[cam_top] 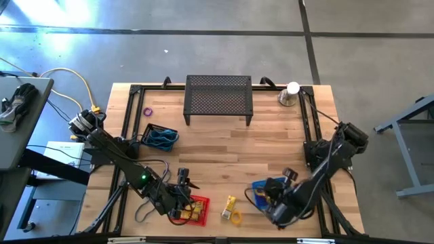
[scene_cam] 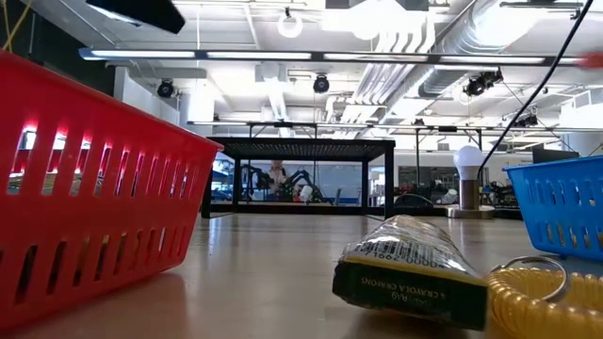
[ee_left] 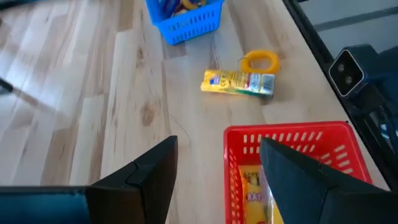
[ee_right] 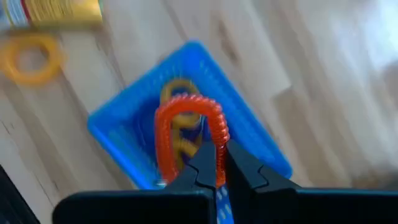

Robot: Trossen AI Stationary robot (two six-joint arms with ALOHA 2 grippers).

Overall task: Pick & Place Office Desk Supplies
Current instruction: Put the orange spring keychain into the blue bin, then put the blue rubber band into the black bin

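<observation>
Red basket (scene_cam: 85,179) fills the foreground, sitting on the desk (cam_top: 224,146) with the left hand (ee_left: 217,180) partly open and empty just above its rim, ready to reach in. Next to that basket lies a yellow crayon pack (ee_left: 238,82), touching a yellow coil (ee_left: 260,61). Beyond them, the right hand (ee_right: 214,165) is clenched on an orange coil (ee_right: 189,134), hanging over the blue basket (ee_right: 124,134), presumably for a drop.
</observation>
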